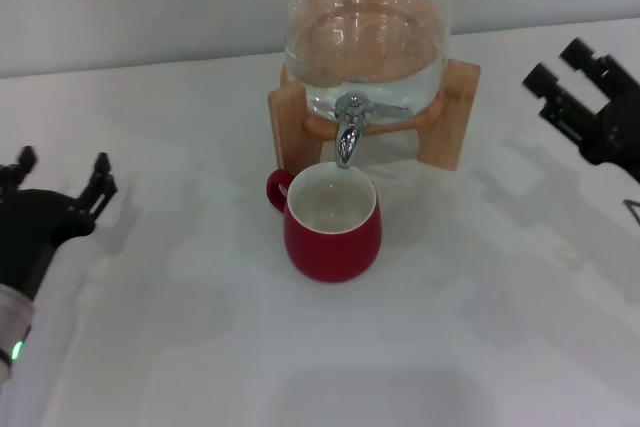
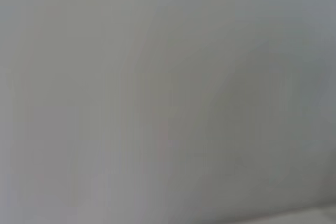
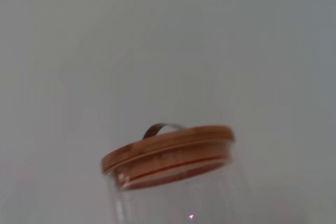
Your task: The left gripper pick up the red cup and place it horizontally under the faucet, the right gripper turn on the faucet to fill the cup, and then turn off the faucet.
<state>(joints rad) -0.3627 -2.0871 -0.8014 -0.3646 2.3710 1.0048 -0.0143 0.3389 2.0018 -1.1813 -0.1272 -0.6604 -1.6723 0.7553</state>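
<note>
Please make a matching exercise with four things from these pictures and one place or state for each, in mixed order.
Things:
1. cup
2. faucet
3. left gripper
4. lid

Places or states:
A. on top of the glass dispenser
B. upright, under the spout
C. open, left of the cup, holding nothing
D. on the dispenser's front, above the cup

Pairs: 1-B, 2-D, 3-C, 4-A

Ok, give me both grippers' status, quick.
Left gripper: open, empty, at the table's left edge.
Right gripper: open, empty, to the right of the faucet.

glossy red cup (image 1: 333, 230), shiny chrome faucet (image 1: 349, 127), clear glass dispenser (image 1: 365, 27), wooden stand (image 1: 452, 112).
</note>
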